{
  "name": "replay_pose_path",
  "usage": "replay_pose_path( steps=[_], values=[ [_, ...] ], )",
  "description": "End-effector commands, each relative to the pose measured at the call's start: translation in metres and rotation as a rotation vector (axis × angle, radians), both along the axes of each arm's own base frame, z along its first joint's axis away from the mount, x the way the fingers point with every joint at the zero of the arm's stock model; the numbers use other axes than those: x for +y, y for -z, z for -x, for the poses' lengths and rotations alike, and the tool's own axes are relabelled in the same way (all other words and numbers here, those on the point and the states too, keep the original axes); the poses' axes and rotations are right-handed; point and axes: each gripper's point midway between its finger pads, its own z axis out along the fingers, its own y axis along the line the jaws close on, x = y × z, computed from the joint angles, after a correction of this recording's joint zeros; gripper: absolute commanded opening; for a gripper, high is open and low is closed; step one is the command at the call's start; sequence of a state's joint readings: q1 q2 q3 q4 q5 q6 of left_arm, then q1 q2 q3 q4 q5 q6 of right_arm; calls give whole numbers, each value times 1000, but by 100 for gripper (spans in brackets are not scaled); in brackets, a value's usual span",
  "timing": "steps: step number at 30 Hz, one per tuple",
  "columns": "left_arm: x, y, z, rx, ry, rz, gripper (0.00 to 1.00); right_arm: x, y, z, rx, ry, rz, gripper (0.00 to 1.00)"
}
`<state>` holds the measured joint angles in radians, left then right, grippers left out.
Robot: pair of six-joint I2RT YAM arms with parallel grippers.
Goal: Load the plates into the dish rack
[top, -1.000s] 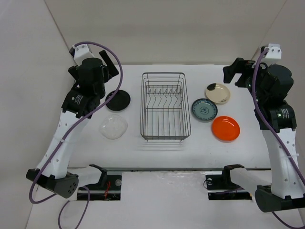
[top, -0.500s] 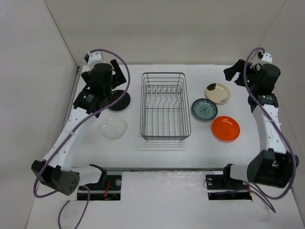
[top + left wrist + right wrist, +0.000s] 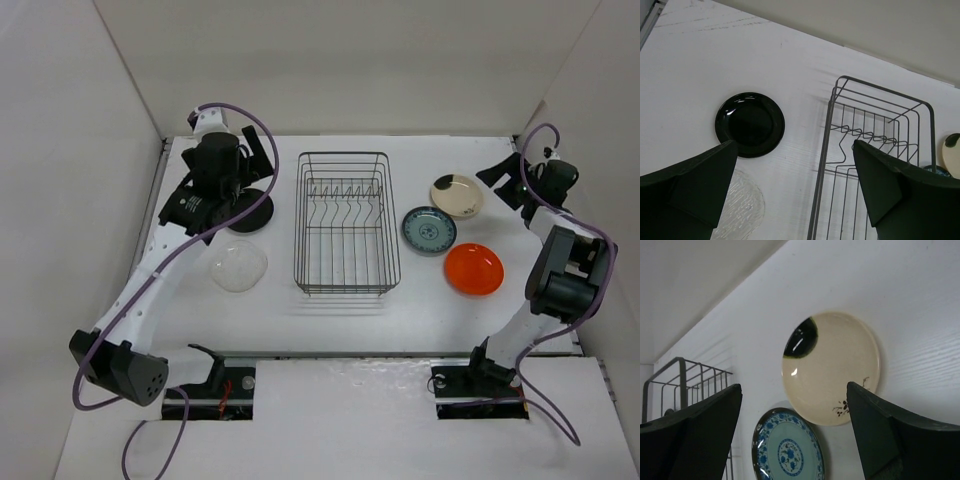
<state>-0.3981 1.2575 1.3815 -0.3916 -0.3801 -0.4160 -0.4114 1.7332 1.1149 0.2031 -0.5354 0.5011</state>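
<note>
Top external view: nearest the arm bases, the orange plate (image 3: pixel 473 269) lies flat on the table (image 3: pixel 330 320), right of the dish rack (image 3: pixel 346 222). The clear glass plate (image 3: pixel 238 267) lies flat on the rack's left side. The rack stands mid-table. All five plates rest on the table outside it. Further back, the teal plate (image 3: pixel 429 230) lies just right of the rack. The black plate (image 3: pixel 250 211) lies to the left, partly covered by the left arm. Farthest back, the cream plate (image 3: pixel 456 196) lies just beyond the teal plate.

Left wrist view: the left claw (image 3: pixel 794 150) is spread wide and holds nothing. The black plate shows beside its left finger and a rack corner beside its right finger.

Right wrist view: the right claw (image 3: pixel 794 387) is spread wide and holds nothing. The cream plate is framed between its fingers, with the teal plate lower in the view.
</note>
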Motion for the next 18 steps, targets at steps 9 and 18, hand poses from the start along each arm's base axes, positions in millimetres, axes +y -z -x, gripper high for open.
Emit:
replay_pose_path(
  steps=[9, 18],
  values=[
    [-9, -28, 8, -91, 70, 41, 100, -7, 42, -6, 45, 21, -14, 88],
    [-8, -27, 10, -91, 70, 41, 100, -29, 76, 6, 175, 123, 1, 88]
  ],
)
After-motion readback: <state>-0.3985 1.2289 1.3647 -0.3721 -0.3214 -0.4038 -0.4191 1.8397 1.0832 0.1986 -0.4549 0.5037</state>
